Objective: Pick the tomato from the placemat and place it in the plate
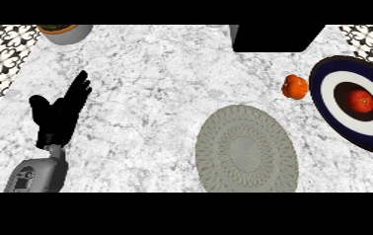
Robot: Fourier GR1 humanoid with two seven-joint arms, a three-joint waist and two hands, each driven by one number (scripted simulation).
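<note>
A white and grey mottled marble counter [160, 81] fills the head view. Near its lower middle a round woven placemat [246, 150] is laid flat; it is grey-beige, with a ring of looped weave around a finer centre, and nothing rests on it.

At the right edge a round plate [324, 98] is seen, cut off by the border. It is patterned in concentric bands: a dark navy outer rim, a white ring, and a dark centre. The tomato [359, 100], red, smooth and round, is found in that dark centre, well apart from the placemat.

Just beside the plate's left rim, on the bare marble, an orange, slightly lobed fruit or vegetable [295, 87] is set; whether it touches the rim cannot be told. At the top, right of centre, a black block-shaped object [277, 37] with slanted sides is placed against the far edge. In the upper left corner a grey round pot [67, 33] with a brownish rim and something green inside is partly shown. Black-and-white patterned tiles [15, 51] are visible along the left and upper right borders.

The left hand [59, 111] is held at the left side on its grey forearm, fingers straight and pointing upward, thumb spread to the side, nothing grasped. The right hand is not shown. Nothing lies between placemat and plate.
</note>
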